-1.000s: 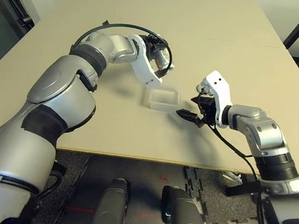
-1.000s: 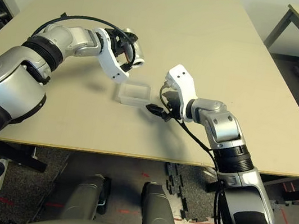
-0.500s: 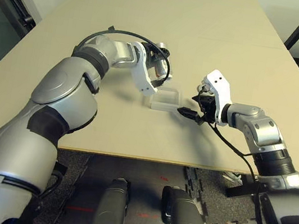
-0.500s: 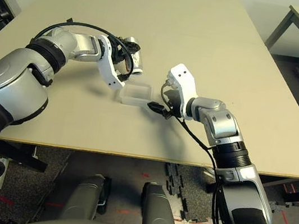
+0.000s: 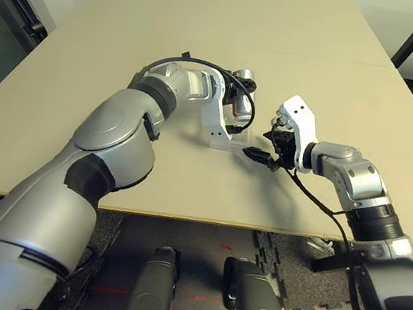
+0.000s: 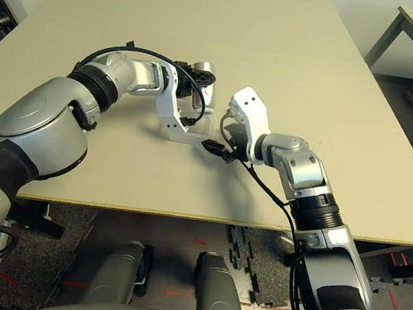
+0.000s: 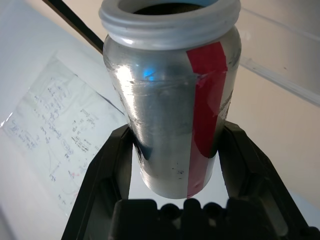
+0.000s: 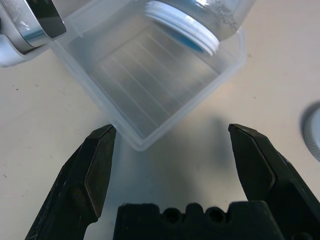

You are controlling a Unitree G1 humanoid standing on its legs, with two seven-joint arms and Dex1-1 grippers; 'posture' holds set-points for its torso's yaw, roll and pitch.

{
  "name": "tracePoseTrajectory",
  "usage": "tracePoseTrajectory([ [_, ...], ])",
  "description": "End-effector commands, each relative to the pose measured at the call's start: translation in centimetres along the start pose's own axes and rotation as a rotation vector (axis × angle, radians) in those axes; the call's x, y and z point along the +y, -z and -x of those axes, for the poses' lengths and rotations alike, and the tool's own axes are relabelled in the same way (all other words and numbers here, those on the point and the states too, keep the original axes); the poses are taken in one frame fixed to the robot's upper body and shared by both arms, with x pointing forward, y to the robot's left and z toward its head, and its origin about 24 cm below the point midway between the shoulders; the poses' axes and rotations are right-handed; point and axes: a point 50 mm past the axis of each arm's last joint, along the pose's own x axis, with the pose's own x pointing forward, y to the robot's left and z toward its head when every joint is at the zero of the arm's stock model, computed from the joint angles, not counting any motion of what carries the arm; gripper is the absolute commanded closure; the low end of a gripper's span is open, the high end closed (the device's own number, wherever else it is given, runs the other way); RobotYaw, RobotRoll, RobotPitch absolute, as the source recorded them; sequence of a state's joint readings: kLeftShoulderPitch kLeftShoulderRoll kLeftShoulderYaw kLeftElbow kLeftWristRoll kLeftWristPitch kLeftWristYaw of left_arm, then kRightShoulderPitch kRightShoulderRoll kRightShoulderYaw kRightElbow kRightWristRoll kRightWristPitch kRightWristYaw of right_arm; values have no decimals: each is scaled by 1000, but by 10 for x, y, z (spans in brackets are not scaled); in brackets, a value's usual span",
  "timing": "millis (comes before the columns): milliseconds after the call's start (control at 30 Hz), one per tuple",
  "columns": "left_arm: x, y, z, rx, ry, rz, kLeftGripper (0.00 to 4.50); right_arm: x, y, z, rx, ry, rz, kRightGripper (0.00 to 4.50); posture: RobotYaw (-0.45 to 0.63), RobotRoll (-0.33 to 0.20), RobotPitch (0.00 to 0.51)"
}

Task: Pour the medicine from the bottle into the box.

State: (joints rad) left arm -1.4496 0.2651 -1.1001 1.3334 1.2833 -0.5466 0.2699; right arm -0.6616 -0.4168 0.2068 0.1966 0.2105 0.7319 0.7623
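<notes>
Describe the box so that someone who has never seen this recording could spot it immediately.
Start at the beige table and find where the two silver arms meet near its middle. The box lies flat there, between the open right gripper and the left gripper, which holds the uncapped silver bottle tilted over it. It alone is clear plastic, shallow and square with rounded corners.

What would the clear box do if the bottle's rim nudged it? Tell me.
The box looks like thin clear plastic, so it is probably light and would slide on the smooth table. It is shallow and wide, so tipping seems unlikely. The right gripper stands open just short of it, not bracing it.
</notes>
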Motion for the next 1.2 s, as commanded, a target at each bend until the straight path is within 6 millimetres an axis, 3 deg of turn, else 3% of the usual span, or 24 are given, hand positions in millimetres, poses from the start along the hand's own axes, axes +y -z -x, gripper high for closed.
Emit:
tracePoseTrajectory([
  [33, 4, 1, 2, -11, -31, 55, 1759, -1, 0, 0, -11, 6, -7, 0, 60, 0, 116],
  [267, 2, 38, 31, 90, -109, 589, 1759, 0, 2, 1, -10, -3, -5, 0, 63, 0, 116],
  [400, -5, 57, 40, 177, -208, 1202, 1759, 1, 3, 2, -11, -12, -4, 0, 68, 0, 118],
  [500, -26, 63, 45, 236, -316, 1736, 1759, 1, 4, 2, -11, -14, -4, 0, 70, 0, 118],
  [567, -39, 62, 48, 266, -376, 1935, 1759, 2, 4, 3, -12, -14, -5, 0, 69, 0, 119],
  [800, -79, 35, 48, 343, -498, 2390, 1759, 1, 5, 4, -15, -8, -7, 0, 72, 0, 119],
  [867, -96, 19, 48, 407, -509, 2513, 1759, 1, 6, 4, -15, -7, -7, 0, 69, 0, 119],
  [1067, -128, -11, 51, 569, -517, 2694, 1759, 2, 5, 7, -23, -3, -9, 0, 57, 0, 119],
  [1200, -132, -19, 50, 600, -518, 2731, 1759, 3, 8, 11, -29, 9, -18, 0, 51, 0, 118],
])
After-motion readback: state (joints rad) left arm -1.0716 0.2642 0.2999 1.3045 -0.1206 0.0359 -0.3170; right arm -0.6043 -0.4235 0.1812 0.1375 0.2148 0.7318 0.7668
